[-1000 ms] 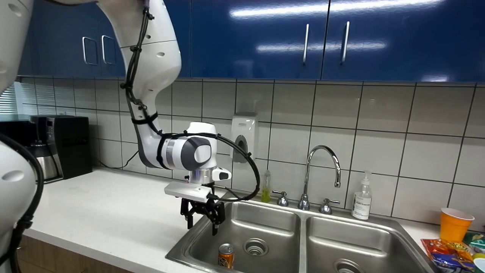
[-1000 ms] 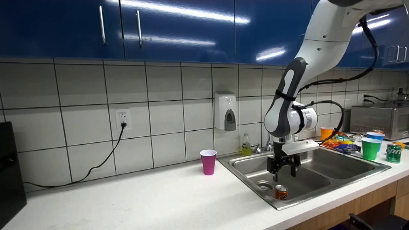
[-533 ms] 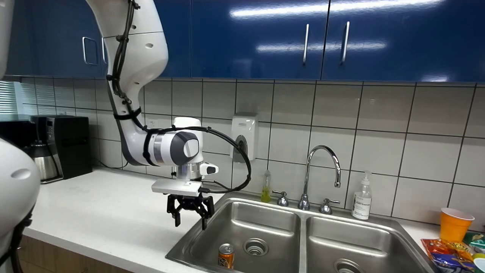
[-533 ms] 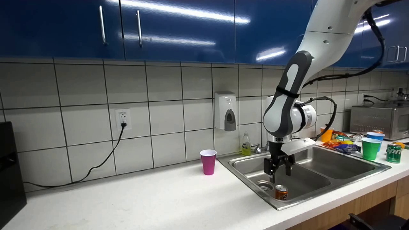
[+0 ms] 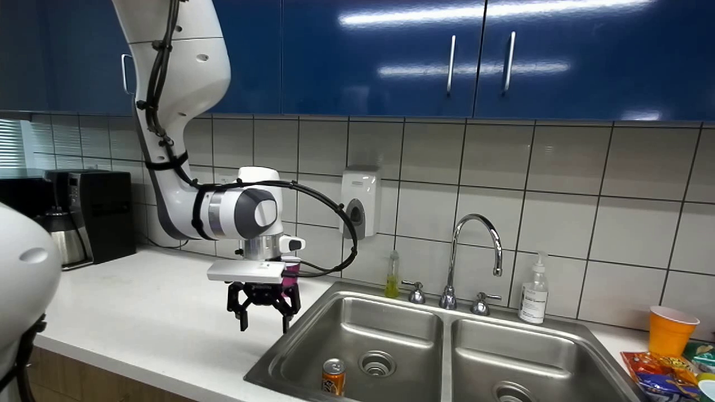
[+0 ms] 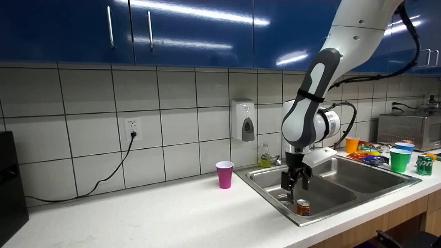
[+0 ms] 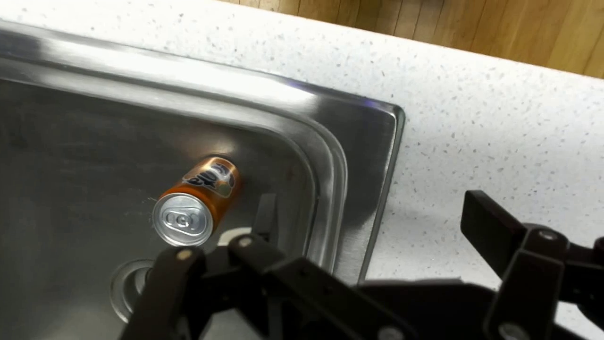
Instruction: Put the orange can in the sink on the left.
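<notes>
The orange can (image 5: 333, 378) stands upright in the near part of the left basin (image 5: 391, 319), so the placing looks done; the gripper (image 5: 265, 328) hangs higher up, fingers (image 7: 488, 225) wide and empty, probably with only a retreat remaining.

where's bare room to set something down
Widest patch: the counter between coffee maker and sink, in front of the pink cup. Smaller: the basin without the orange can, around its drain. Crowded: past the sink, among cups, snack bags and a green can.
</notes>
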`<state>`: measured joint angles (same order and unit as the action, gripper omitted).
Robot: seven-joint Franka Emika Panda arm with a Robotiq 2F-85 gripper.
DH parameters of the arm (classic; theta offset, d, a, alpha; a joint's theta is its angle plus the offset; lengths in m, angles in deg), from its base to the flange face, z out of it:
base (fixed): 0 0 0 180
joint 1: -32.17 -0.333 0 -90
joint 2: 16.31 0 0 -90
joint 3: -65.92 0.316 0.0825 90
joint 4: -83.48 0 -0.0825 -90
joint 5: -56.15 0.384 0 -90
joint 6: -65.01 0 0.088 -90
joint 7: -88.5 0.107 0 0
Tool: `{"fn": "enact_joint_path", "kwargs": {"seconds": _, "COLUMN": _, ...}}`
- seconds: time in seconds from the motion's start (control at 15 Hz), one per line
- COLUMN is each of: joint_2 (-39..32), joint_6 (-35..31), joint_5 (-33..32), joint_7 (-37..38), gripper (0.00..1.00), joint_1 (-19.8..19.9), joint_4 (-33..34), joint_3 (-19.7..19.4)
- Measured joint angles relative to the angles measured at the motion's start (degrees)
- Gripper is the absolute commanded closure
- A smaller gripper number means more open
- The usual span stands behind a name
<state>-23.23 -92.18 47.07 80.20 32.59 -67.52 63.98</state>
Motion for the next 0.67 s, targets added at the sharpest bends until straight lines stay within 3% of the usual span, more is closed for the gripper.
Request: {"fn": "enact_joint_path", "kwargs": {"seconds": 0.67, "joint_2": 1.34, "joint_6": 0.0, "joint_5": 0.01, "joint_7": -2.16, "gripper": 0.0, "joint_1": -0.08, "joint_4": -1.89, "joint_3": 0.77}}
